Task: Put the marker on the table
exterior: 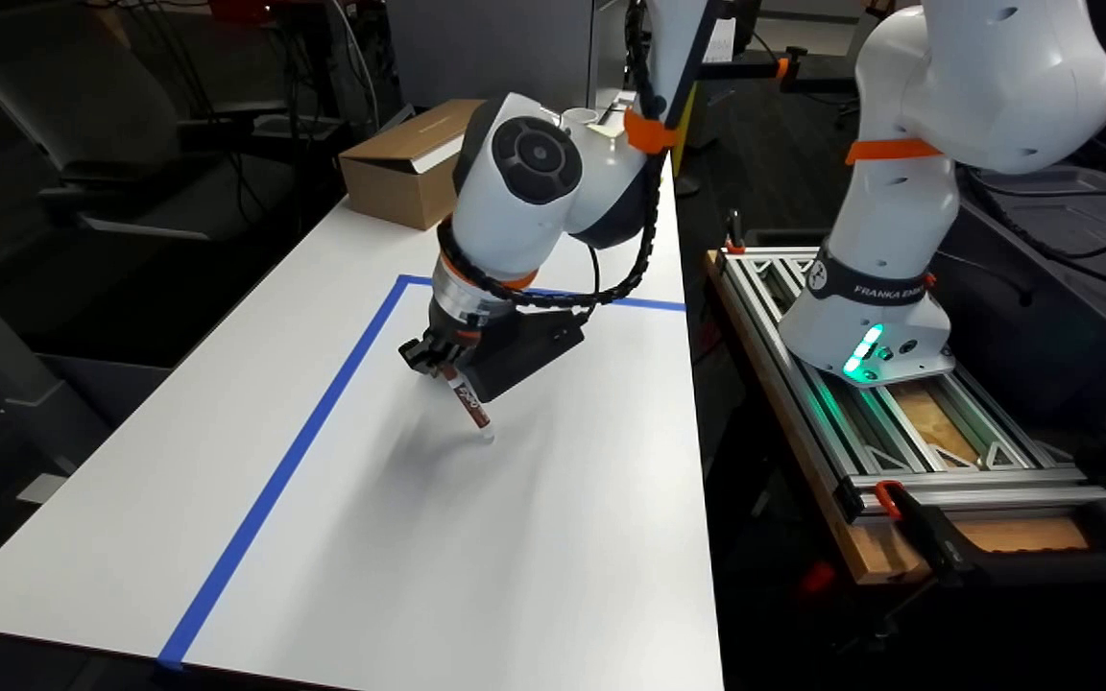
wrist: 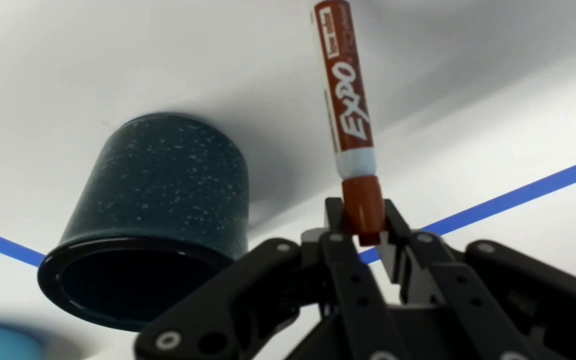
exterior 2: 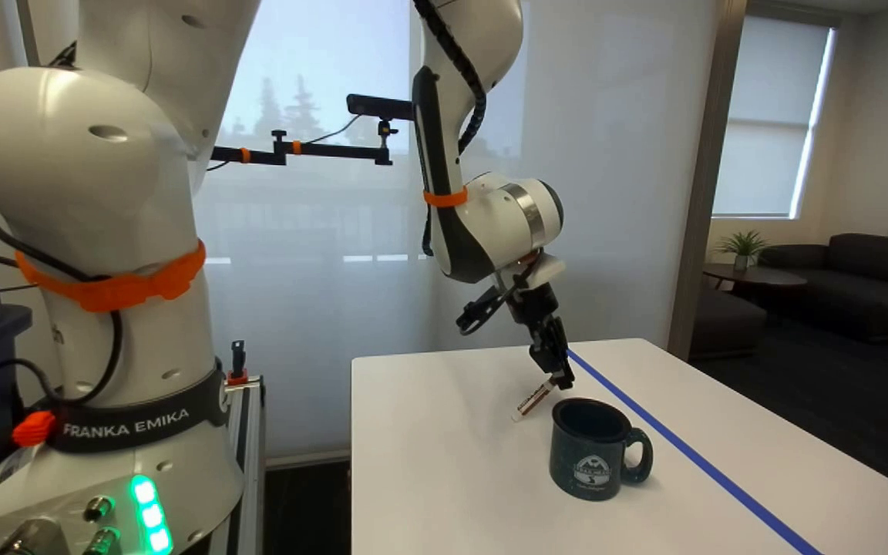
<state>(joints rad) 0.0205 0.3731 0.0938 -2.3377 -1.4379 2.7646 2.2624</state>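
The marker is dark reddish-brown with white lettering and a whitish end. It shows in both exterior views (exterior: 469, 401) (exterior 2: 534, 400) and in the wrist view (wrist: 345, 85). My gripper (wrist: 364, 215) is shut on the marker's reddish-brown cap end, with one finger on each side. The gripper also shows in an exterior view (exterior 2: 560, 376). The marker is tilted, its whitish far end pointing down at the white table (exterior: 563, 547). That end is very close to the tabletop; I cannot tell whether it touches. The far tip is cut off in the wrist view.
A dark speckled mug (exterior 2: 586, 455) stands upright on the table beside the gripper; it also shows in the wrist view (wrist: 163, 180). A light-blue object (wrist: 0, 342) is at that view's corner. Blue tape (exterior: 308, 432) marks the tabletop. A cardboard box (exterior: 404, 182) sits at the far end.
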